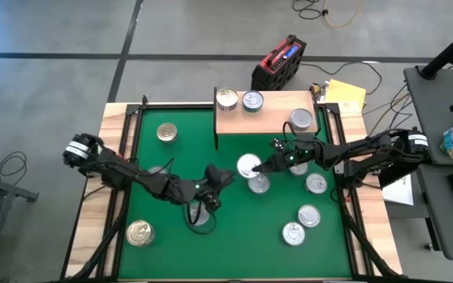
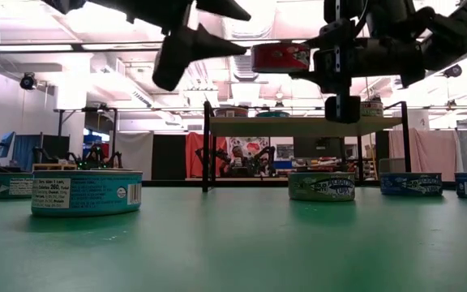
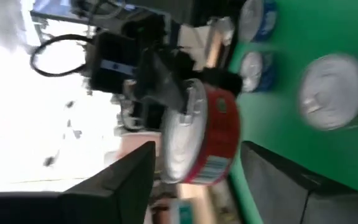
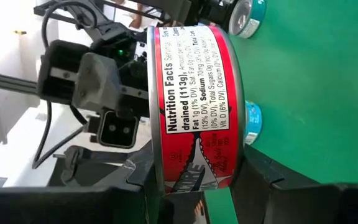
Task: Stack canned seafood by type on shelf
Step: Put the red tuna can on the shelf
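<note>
Right tool (image 1: 267, 165) clamps the red-labelled can (image 1: 248, 166) above the mat; left tool (image 1: 225, 178), fingers apart, just beside it.

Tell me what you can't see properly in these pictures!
- High view: the red can shows only its silver lid; looking straight down hides its label.
- Low view: what stands on the shelf is too small and far off to tell apart.
- Left wrist view: blur makes the can's label unreadable.
- Right wrist view: the can blocks much of the green mat behind it.
</note>
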You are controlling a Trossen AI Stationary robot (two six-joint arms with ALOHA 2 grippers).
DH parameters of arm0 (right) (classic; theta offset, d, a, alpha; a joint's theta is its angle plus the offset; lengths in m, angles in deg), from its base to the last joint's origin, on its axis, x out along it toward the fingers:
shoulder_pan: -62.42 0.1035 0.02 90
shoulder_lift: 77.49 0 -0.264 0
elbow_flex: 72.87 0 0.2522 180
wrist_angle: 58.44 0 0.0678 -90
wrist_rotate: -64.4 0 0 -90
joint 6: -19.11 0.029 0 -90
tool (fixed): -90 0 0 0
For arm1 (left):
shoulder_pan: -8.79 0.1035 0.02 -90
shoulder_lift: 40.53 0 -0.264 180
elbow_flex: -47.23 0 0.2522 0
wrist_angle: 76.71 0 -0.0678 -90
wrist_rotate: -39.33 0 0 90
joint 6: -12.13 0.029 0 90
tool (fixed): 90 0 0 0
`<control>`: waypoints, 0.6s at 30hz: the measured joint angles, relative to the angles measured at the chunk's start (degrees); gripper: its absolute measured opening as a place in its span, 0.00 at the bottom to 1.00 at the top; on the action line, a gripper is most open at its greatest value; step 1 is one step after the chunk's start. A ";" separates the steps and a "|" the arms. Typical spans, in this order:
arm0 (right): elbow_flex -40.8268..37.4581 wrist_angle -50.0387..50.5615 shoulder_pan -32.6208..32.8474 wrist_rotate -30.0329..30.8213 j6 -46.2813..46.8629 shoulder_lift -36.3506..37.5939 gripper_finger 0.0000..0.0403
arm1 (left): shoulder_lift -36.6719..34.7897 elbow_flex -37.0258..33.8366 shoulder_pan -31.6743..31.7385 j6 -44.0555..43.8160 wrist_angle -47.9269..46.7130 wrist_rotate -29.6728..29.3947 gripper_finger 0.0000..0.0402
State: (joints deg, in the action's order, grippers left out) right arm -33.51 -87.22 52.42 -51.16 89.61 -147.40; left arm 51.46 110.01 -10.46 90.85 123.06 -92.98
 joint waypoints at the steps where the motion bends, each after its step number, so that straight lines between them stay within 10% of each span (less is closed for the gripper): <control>1: 0.11 -0.17 0.00 0.02 -0.02 0.00 0.33 | 0.60 0.07 0.07 2.57 1.32 -1.22 0.56; 18: 0.90 -0.15 0.00 0.07 -0.49 -0.02 0.33 | 8.84 -0.03 2.52 18.56 15.92 -2.56 0.57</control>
State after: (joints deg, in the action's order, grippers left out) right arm -32.61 -87.36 52.42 -51.10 89.12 -147.43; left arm 60.30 109.98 -7.94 109.42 138.98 -95.53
